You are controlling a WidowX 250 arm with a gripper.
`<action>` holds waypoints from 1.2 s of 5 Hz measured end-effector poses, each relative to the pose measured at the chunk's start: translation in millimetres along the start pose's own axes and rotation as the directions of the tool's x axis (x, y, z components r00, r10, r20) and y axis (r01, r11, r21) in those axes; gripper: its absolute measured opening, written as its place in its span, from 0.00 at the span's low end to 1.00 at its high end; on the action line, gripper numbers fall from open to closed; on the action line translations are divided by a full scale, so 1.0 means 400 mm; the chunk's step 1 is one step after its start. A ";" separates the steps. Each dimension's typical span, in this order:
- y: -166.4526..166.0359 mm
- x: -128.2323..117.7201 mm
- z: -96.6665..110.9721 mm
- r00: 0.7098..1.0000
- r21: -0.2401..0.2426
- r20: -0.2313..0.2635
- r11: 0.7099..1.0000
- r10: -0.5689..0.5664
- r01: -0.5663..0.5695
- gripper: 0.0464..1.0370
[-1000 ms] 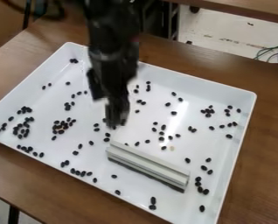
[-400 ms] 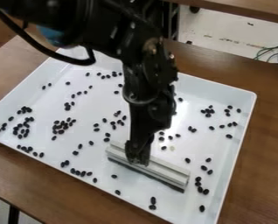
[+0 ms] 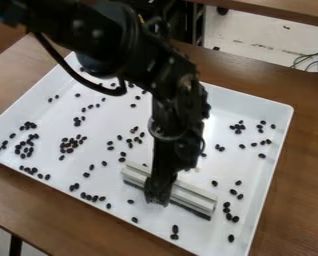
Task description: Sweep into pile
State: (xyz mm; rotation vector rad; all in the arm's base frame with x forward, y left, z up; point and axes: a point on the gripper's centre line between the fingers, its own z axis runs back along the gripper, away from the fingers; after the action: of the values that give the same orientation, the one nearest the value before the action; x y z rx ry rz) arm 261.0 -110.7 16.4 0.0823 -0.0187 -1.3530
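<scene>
Needing tool (image 3: 157, 199) centred on bar (image 3: 196, 196), edge flat to tray (image 3: 276, 147) before pushing beans (image 3: 175, 229); can't tell if clamped or apart.

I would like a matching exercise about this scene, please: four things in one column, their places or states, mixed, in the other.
1. tray
2. long grooved bar
3. beans
4. gripper

A. black, scattered singly and in small groups
B. lowered, in front of the bar's middle as seen here
C. resting on the brown table
D. pale, lying slantwise inside the tray

Pairs: 1-C, 2-D, 3-A, 4-B
</scene>
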 end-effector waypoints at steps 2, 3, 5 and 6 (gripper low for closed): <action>-0.009 0.008 -0.031 0.999 -0.012 0.015 0.999 -0.046 0.046 0.59; -0.006 0.017 -0.037 0.997 0.011 0.052 0.998 -0.063 0.063 0.34; 0.024 0.034 0.019 0.969 -0.035 0.004 0.968 0.247 -0.247 0.32; 0.058 0.077 0.073 0.865 -0.055 0.032 0.865 0.501 -0.499 0.32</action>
State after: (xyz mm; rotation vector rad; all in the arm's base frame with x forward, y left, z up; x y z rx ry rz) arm 288.6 -137.4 46.0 0.0062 -0.0445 -0.8304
